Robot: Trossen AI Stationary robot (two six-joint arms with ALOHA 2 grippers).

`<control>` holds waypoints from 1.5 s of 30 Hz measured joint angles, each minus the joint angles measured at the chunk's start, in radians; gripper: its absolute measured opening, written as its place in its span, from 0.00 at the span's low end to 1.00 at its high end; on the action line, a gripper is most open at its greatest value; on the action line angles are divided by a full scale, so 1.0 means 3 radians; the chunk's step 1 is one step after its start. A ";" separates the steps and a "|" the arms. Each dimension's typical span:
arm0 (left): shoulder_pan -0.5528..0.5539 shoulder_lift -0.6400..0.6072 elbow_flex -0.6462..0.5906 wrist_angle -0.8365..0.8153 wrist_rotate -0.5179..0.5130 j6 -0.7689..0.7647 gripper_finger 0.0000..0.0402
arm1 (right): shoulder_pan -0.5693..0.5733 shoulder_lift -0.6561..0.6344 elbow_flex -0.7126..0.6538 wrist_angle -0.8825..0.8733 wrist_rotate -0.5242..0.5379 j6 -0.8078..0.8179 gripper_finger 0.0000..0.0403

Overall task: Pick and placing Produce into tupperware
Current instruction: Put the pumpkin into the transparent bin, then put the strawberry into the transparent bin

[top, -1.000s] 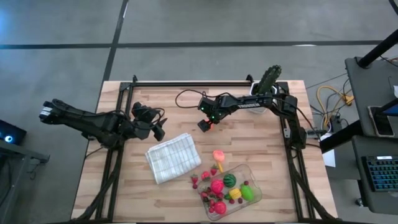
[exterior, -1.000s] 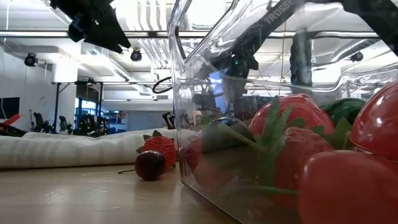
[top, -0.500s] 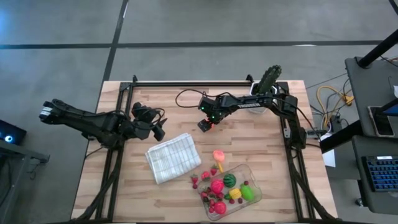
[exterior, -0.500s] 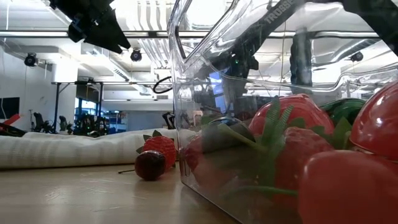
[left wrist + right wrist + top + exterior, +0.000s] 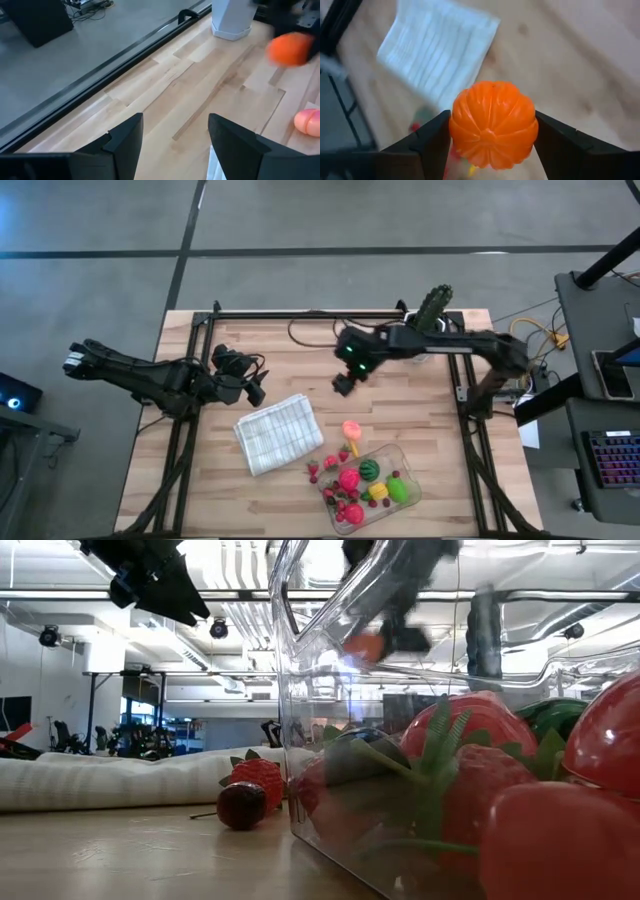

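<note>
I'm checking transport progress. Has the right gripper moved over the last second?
Yes. In the low view the right gripper, holding the orange pumpkin, has lifted up from the table.

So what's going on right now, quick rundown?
Right gripper up over mid-table, fingers clamping an orange pumpkin. Left gripper waiting beside the folded cloth. Tupperware part filled; nothing blocking it.
</note>
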 joint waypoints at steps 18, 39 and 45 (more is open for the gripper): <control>0.0000 -0.0001 0.0000 0.0005 0.0002 0.0020 0.52 | 0.2225 -0.0439 -0.0029 -0.0915 0.0998 0.2462 0.63; 0.0000 -0.0001 -0.0001 0.0092 0.0004 0.0010 0.52 | 0.3016 -0.0042 -0.0051 -0.1194 0.1979 0.3102 0.87; 0.0000 -0.0001 -0.0001 0.0092 0.0004 0.0011 0.52 | 0.3045 -0.0081 -0.0051 -0.1274 0.2186 0.3049 0.88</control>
